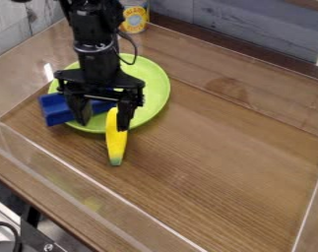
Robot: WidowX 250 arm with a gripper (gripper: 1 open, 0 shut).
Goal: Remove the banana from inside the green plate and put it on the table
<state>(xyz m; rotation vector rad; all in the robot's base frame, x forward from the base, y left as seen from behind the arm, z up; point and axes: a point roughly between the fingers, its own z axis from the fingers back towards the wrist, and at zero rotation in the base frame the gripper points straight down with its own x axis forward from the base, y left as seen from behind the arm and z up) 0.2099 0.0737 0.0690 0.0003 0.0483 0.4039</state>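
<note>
The yellow banana [115,141] lies across the front rim of the green plate [151,84], its upper end near the rim and its lower end on the brown table [227,157]. My black gripper [100,101] hangs straight down over the plate's front part, just behind the banana's upper end. Its fingers [134,100] stand wide apart, open, with nothing between them. The arm hides the middle of the plate.
A blue block [53,109] lies across the plate's left rim, beside the left finger. A yellow-and-white object [134,18] stands behind the plate. Clear raised walls [30,157] edge the table at the front and left.
</note>
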